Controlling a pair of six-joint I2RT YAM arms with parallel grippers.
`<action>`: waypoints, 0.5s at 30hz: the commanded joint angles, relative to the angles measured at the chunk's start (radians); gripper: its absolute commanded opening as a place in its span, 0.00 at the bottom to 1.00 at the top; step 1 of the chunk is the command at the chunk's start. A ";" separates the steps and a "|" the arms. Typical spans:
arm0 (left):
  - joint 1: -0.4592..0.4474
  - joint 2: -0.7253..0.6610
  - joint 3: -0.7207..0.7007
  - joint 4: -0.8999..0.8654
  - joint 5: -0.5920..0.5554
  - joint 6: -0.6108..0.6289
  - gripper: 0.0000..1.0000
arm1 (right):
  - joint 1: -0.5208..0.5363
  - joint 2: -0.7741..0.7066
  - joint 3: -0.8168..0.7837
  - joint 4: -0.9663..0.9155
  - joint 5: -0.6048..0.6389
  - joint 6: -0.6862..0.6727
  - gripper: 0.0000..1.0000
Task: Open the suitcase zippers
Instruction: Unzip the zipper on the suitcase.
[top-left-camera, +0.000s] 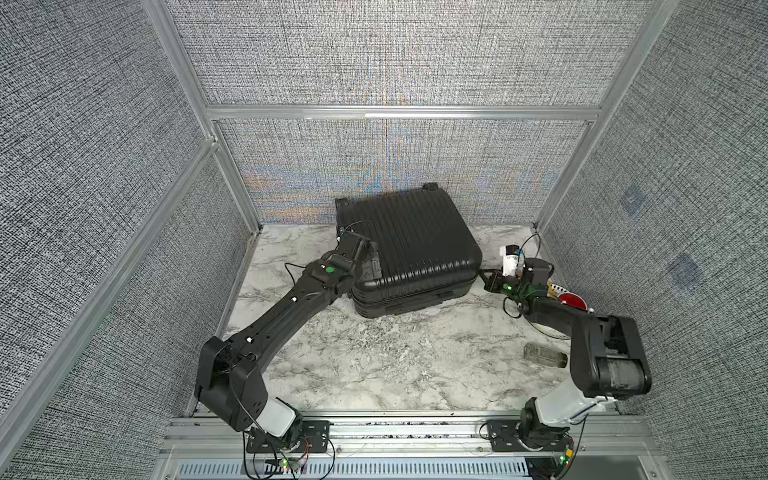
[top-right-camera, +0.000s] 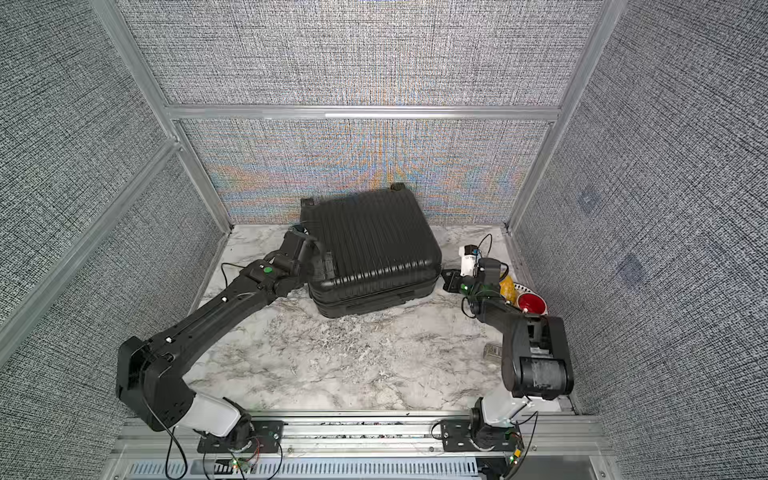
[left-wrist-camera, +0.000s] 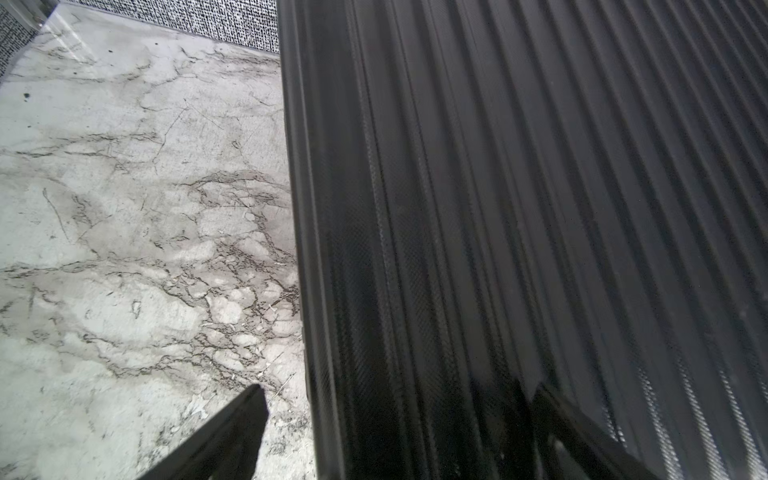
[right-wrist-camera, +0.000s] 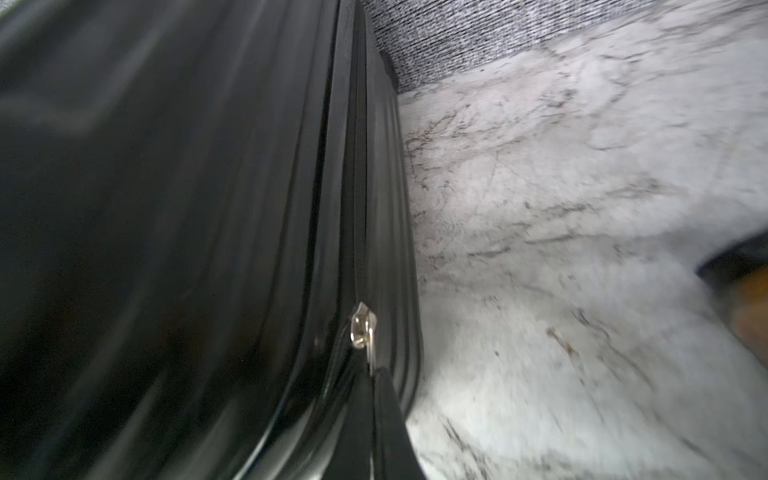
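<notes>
The black ribbed suitcase (top-left-camera: 409, 239) (top-right-camera: 372, 245) lies flat at the back of the marble table in both top views. My left gripper (top-left-camera: 371, 259) (top-right-camera: 321, 262) (left-wrist-camera: 399, 388) is open at the case's left side. It straddles the edge, with one finger (left-wrist-camera: 245, 419) over the table and the other on the ribbed top shell (left-wrist-camera: 540, 208). My right gripper (top-left-camera: 482, 273) (top-right-camera: 444, 275) (right-wrist-camera: 376, 374) sits at the case's front right corner, shut on the silvery zipper pull (right-wrist-camera: 362, 330). The zipper track (right-wrist-camera: 360, 166) runs away from it along the seam and looks closed.
To the right, behind my right arm, stand a red bowl (top-left-camera: 571, 300) (top-right-camera: 532, 303) on a white plate and a yellow object (top-right-camera: 508, 286). A clear bottle (top-left-camera: 545, 355) lies near the right arm's elbow. Grey fabric walls enclose the table closely at the back and sides.
</notes>
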 joint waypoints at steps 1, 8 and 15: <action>0.008 0.012 -0.012 -0.250 -0.050 0.036 0.99 | -0.016 0.066 0.079 0.009 -0.040 -0.028 0.00; -0.006 -0.152 0.021 -0.232 0.076 0.083 0.99 | -0.004 0.110 0.117 -0.017 -0.073 -0.020 0.00; -0.296 -0.317 -0.109 -0.155 0.043 -0.015 0.99 | 0.023 0.064 0.051 0.010 -0.026 0.010 0.00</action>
